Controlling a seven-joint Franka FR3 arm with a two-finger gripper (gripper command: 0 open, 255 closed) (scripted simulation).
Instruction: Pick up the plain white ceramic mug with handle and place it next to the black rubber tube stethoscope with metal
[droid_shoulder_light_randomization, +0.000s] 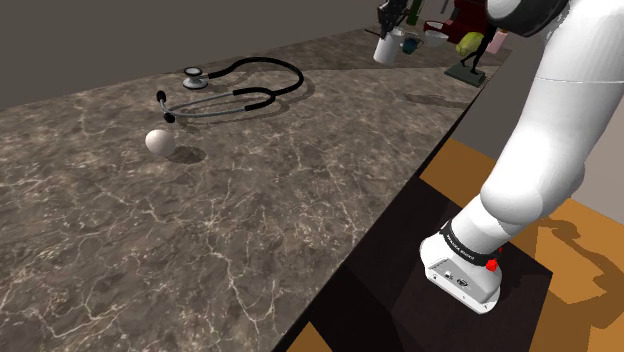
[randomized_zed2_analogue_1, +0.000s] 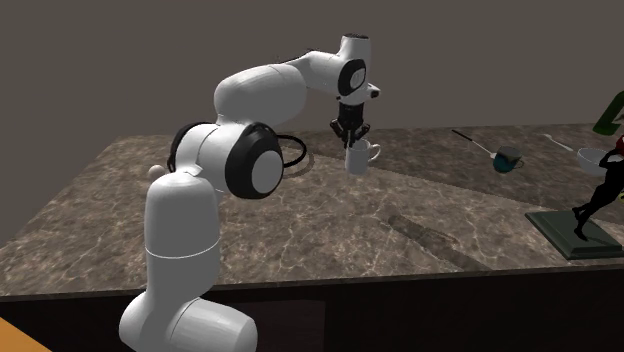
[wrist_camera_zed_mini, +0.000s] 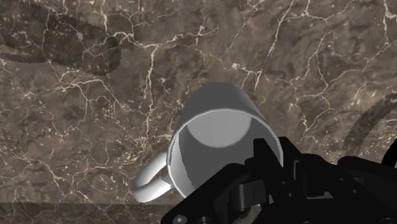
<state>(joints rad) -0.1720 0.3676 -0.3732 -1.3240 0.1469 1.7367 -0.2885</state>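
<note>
Pickup looked done: the pincer (randomized_zed2_analogue_1: 351, 134) was clamped on the mug (randomized_zed2_analogue_1: 359, 158) at its rim. The mug hung right under the pincer, clear of the desk (droid_shoulder_light_randomization: 250, 220), handle out to one side. Left to do: carry, lower, release. The stethoscope (droid_shoulder_light_randomization: 194, 79) lay on the desk well apart from the pincer, below it and off toward the shoulder view's left. The arm was raised high, elbow bent, wrist aiming the pincer roughly straight down. I'd call it about half done.
</note>
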